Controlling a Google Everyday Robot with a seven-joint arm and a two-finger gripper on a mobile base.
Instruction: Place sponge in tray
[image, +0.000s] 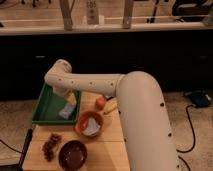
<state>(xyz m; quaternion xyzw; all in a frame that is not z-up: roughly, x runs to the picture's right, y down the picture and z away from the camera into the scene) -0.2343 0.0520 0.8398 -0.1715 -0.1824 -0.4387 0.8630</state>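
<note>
Overall light: dim and warm, with a yellowish cast over the whole scene.
Source: from above, judging by the white arm (137, 92), whose upper surface is the brightest thing here (its underside falls off to grey).
Background: the cabinet front (150, 55) behind the table is almost black, its detail lost.
Shadows: soft-edged; the gripper (70, 98), hanging under the arm's bend over the right part of the tray (44, 107), sits in shade.
Table: the pale wooden table (112, 142) is evenly lit.
Blur: soft and blocky throughout; the sponge (66, 111) shows as a pale smudge with unclear edges.
Edges: the ledge (165, 27) near the top runs straight across.
</note>
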